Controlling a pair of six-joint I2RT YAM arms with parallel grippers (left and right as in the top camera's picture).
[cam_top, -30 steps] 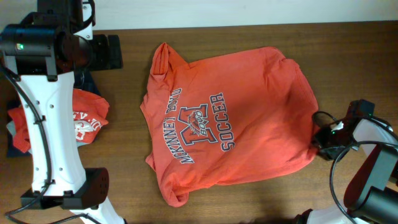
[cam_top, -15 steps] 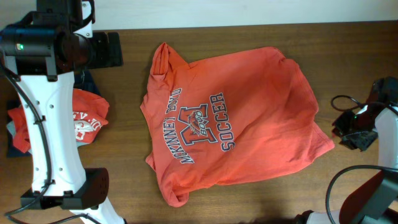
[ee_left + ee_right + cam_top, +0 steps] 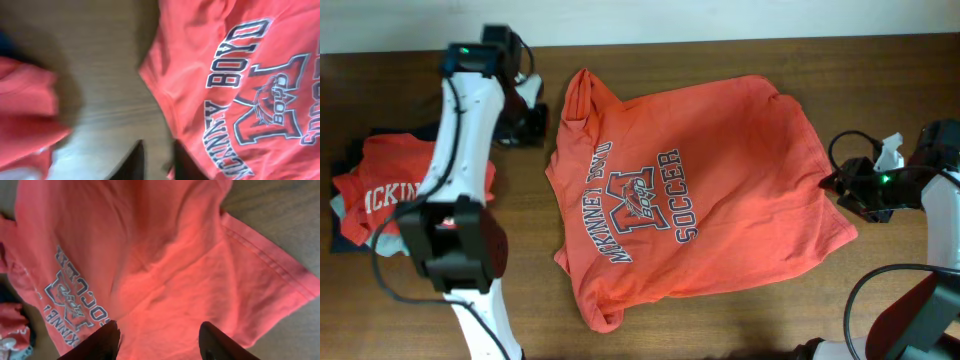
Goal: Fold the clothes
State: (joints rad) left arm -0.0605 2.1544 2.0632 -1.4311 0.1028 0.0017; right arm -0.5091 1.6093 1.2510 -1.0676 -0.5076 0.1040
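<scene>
Wood table [image 3: 720,330] carries everything. Orange-red T-shirt [image 3: 690,190] lies spread out on it, print side up, grey-and-white lettering readable. Some wrinkles, and both sleeves are bunched at the collar end.

Stack of folded garments [image 3: 365,215] sits well apart from the T-shirt, off its collar end. A red shirt with white letters [image 3: 390,185] is on top, with darker and pale cloth under it.

Left claw [image 3: 525,125] is just beside the T-shirt's collar end, near one sleeve. In the left wrist view the left claw [image 3: 157,162] is over bare wood right at the shirt's edge, jaws parted by a narrow gap, gripping nothing.

Right claw [image 3: 845,185] is at the T-shirt's hem end. In the right wrist view the right claw [image 3: 160,340] hangs above the fabric near the hem, jaws about half open, nothing between them.
</scene>
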